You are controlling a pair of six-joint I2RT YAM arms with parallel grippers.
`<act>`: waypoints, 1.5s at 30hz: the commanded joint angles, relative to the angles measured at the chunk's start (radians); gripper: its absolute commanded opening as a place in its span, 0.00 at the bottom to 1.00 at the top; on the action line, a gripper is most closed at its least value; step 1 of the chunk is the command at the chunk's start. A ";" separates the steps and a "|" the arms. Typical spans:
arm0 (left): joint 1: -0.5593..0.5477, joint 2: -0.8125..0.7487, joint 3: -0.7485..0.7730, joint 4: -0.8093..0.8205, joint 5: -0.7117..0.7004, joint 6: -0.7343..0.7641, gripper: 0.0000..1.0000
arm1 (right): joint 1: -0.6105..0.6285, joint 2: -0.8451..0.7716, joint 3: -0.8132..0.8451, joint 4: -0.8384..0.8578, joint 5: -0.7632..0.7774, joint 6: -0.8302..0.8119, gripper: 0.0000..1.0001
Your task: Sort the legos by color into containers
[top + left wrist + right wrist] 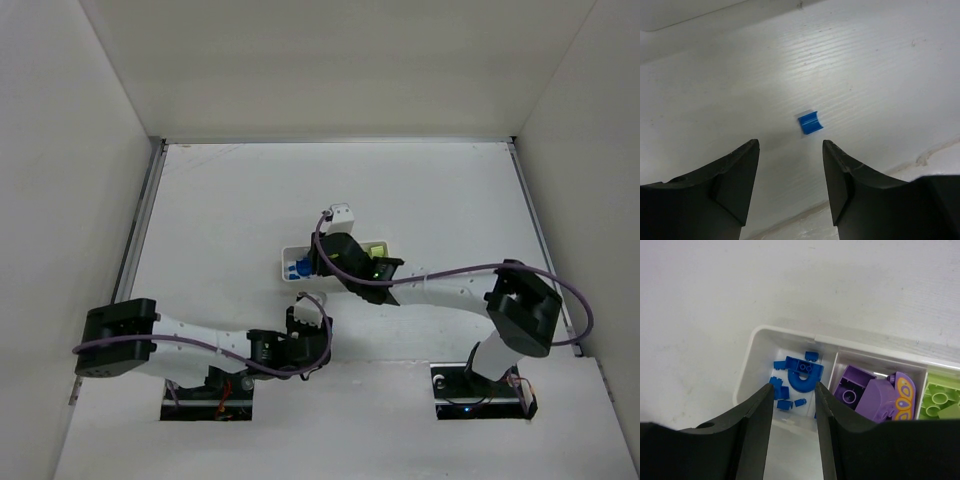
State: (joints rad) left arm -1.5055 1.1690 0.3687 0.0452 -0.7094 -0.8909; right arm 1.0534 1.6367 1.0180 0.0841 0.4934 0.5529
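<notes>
The white tray (752, 357) has three compartments. Its left one holds several tiny blue bricks (785, 404) and a larger rounded blue piece (804, 376). The middle one holds the purple-and-orange piece (890, 400), the right one the yellow-green piece (940, 402). My right gripper (794, 395) is open and empty above the blue compartment; in the top view it (318, 262) hides most of the tray (287, 254). One tiny blue brick (810, 123) lies loose on the table. My left gripper (791, 150) is open and empty, just short of it, low near the table's front (303, 305).
The workspace is a white table (230, 200) with white walls at the left, the back and the right. A seam (935, 152) in the table surface runs near the left gripper. Cables loop over both arms.
</notes>
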 commanded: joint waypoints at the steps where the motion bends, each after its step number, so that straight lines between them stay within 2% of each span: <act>1: -0.008 0.055 0.067 0.062 -0.004 0.052 0.51 | -0.003 -0.081 -0.035 0.077 -0.015 -0.010 0.44; 7: 0.003 0.149 0.114 0.061 -0.010 0.060 0.47 | -0.003 -0.107 -0.097 0.103 -0.003 0.008 0.44; 17: 0.015 0.257 0.133 0.062 -0.007 0.033 0.30 | -0.005 -0.236 -0.217 0.140 -0.001 0.051 0.43; 24: -0.003 0.347 0.168 0.035 -0.019 0.018 0.09 | -0.008 -0.279 -0.251 0.140 0.013 0.056 0.43; 26: -0.017 0.325 0.176 -0.005 -0.044 0.006 0.05 | -0.014 -0.294 -0.265 0.140 0.014 0.056 0.43; 28: -0.034 0.276 0.187 -0.060 -0.099 -0.005 0.04 | -0.020 -0.316 -0.280 0.140 0.014 0.056 0.43; 33: -0.028 0.063 0.213 -0.189 -0.228 0.010 0.05 | -0.045 -0.397 -0.332 0.134 0.020 0.056 0.43; 36: 0.047 -0.052 0.213 -0.196 -0.260 0.061 0.06 | -0.059 -0.445 -0.377 0.129 0.020 0.073 0.43; 38: 0.124 -0.086 0.213 -0.170 -0.233 0.111 0.07 | -0.059 -0.474 -0.410 0.129 0.020 0.090 0.43; 41: 0.254 -0.078 0.210 -0.066 -0.171 0.223 0.07 | -0.057 -0.498 -0.447 0.129 0.020 0.116 0.43; 45: 0.409 0.006 0.225 0.080 -0.095 0.343 0.09 | -0.046 -0.518 -0.481 0.128 0.037 0.145 0.42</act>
State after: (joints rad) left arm -1.1713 1.1278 0.5606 0.0109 -0.8539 -0.6796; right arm 0.9962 1.1427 0.5514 0.1730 0.5022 0.6617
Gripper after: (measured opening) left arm 0.159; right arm 0.427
